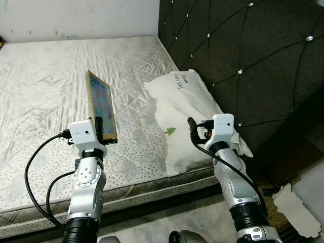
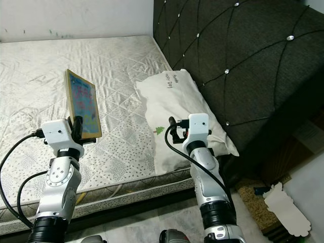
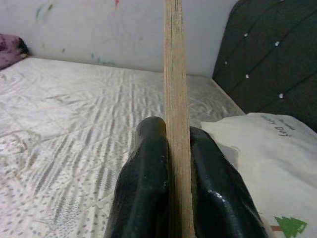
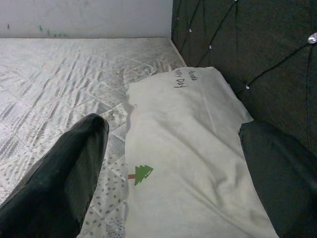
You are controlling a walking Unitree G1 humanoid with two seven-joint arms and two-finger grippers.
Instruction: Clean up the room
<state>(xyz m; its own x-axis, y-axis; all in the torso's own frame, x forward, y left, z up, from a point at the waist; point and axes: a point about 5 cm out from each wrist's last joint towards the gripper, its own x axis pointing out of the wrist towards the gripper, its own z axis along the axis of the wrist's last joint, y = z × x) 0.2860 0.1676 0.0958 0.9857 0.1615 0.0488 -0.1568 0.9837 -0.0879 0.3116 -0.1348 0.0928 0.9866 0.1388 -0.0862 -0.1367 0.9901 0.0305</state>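
A thin wooden picture board [image 1: 100, 104] is held upright over the mattress [image 1: 45, 91] by the clenched left gripper [image 3: 173, 188], not yet put away, while the released right gripper [image 4: 168, 183] hovers above the pillow [image 1: 185, 116].

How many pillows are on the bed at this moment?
1. The white pillow lies on the mattress against the dark headboard, in front of the open right gripper. The left gripper holds a flat board upright beside it.
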